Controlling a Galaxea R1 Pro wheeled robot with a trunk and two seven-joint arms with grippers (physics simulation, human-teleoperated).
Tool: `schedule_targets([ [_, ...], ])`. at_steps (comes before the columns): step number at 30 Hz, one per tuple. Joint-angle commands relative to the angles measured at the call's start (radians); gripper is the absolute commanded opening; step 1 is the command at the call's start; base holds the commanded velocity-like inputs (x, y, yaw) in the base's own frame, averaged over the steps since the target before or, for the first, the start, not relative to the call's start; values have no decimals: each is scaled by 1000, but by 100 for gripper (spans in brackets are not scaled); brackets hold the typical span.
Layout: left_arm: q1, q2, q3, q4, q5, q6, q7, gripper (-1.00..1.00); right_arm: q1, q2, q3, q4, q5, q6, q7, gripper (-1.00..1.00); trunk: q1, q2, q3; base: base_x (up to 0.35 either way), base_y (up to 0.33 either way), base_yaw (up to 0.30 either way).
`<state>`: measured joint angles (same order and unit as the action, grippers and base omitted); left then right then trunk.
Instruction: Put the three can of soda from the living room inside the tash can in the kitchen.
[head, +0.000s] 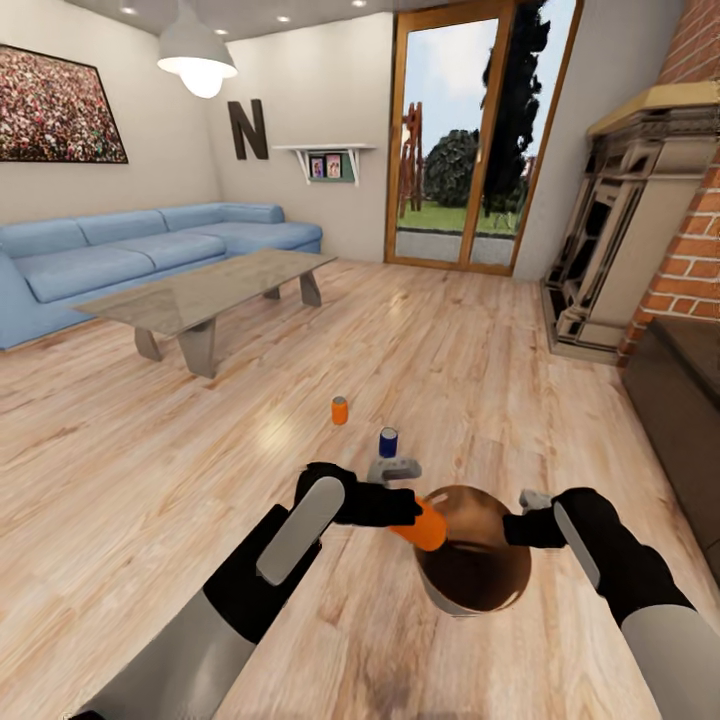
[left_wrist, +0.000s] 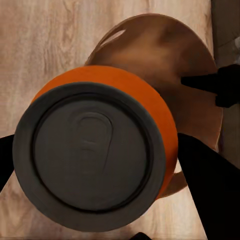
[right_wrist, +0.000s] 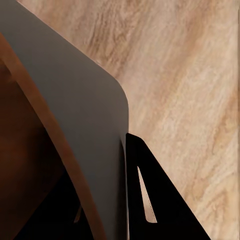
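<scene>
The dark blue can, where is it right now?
In the head view the dark blue can stands upright on the wood floor, just beyond the bin, with an orange can a little farther off to its left.

we see a wood floor (head: 480, 340), blue sofa (head: 130, 255), low grey table (head: 205, 295), brick fireplace (head: 640, 230), glass door (head: 470, 130), lit pendant lamp (head: 197, 55)

Orange can (head: 429, 527), brown bin (head: 480, 590), blue sofa (head: 150, 245)
</scene>
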<state>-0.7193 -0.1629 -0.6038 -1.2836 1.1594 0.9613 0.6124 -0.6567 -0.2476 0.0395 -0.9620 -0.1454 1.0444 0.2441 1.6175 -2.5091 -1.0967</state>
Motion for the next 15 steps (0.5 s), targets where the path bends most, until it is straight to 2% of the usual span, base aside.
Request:
schedule_targets([
  [1,-6,0,-1,33,0,-1,0,-100,2,1,4,-15,-30,3,6,-100,0,0,4,0,0,0],
  [3,-9,-1,-2,51,-1,-2,0,-100,5,2,19,-31,-32,3,7,-100,-1,1,12,0,0,0],
  [4,-11,0,-2,62,-2,-2,0,-100,7,4,49,-42,-34,3,8,-100,-2,1,16,0,0,0],
  [6,-12,0,-2,68,-3,-3,0,-100,8,6,80,-49,-37,3,9,-100,-3,1,23,0,0,0],
  [8,-12,0,-2,71,-4,-3,0,-100,9,21,103,-52,-39,3,10,-100,-4,2,31,0,0,0],
  [12,-12,0,-5,73,-4,-5,0,-100,10,60,116,-54,-38,3,9,-100,-5,3,47,0,0,0],
  [15,-12,0,-30,73,-5,-12,0,-100,11,81,119,-55,-36,3,9,-100,-6,3,50,0,0,0],
])
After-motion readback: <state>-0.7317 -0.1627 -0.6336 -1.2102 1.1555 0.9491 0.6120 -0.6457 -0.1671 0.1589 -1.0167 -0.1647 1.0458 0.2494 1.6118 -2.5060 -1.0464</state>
